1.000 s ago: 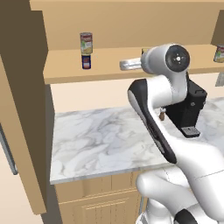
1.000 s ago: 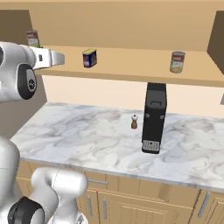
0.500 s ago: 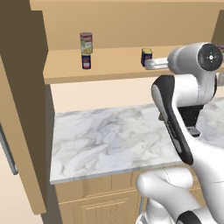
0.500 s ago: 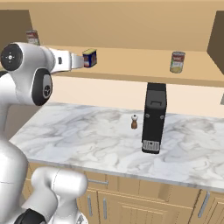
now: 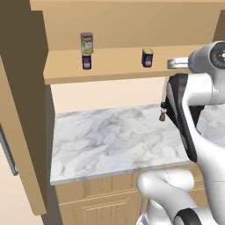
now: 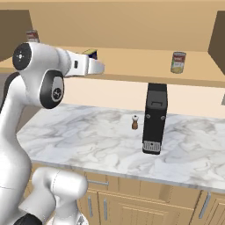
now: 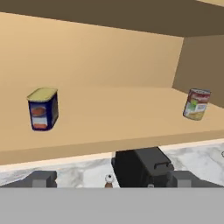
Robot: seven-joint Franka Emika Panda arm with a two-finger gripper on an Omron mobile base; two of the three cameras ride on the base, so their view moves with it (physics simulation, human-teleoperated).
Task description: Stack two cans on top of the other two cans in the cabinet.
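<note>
On the cabinet shelf point(image 5: 114, 66) a tall red-topped can point(image 5: 86, 43) stands stacked on a dark blue can point(image 5: 86, 62) at the left. A second dark blue can point(image 5: 147, 57) point(image 7: 42, 109) stands alone mid-shelf, partly behind my hand in the right base view point(image 6: 91, 52). The other tall can point(image 6: 178, 62) point(image 7: 195, 104) stands alone near the right side panel. My gripper point(image 5: 169, 64) point(image 6: 101, 67) point(image 7: 111, 179) hovers in front of the shelf edge, between these two cans. It is open, fingers wide apart, holding nothing.
A black coffee machine point(image 6: 154, 117) point(image 7: 140, 168) stands on the marble counter point(image 5: 105, 140) below the shelf, with a small pepper shaker point(image 6: 135, 122) point(image 5: 162, 115) beside it. The cabinet's dark side panel point(image 5: 22, 66) bounds the left.
My arm has swung right along the shelf front, away from the stacked pair and past the lone blue can. The cans have not moved.
</note>
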